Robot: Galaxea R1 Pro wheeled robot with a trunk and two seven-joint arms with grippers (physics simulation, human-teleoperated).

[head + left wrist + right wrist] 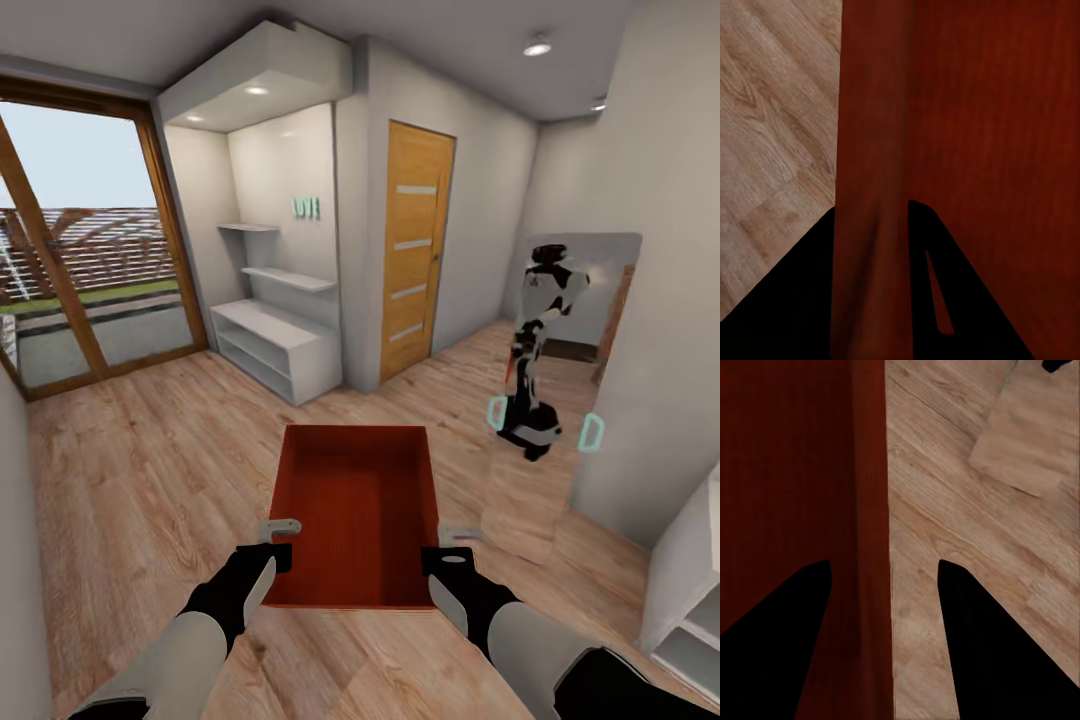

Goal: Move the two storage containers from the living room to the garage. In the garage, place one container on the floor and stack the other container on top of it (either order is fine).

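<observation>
Your left gripper (281,541) pinches the storage container's (355,510) left wall, and your right gripper's open fingers straddle its right wall, with the bin between them above the wood-plank floor (150,470). Beyond it stand white shelves (270,345), a wooden door (415,250) and a mirror (560,390).

Matt ribbed orange-red container (355,510) above satin wood-plank floor (150,470).

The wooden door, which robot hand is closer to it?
Right. The right gripper's open fingers straddle the bin's right wall, on the door's side; the left gripper clamps the opposite wall.
</observation>
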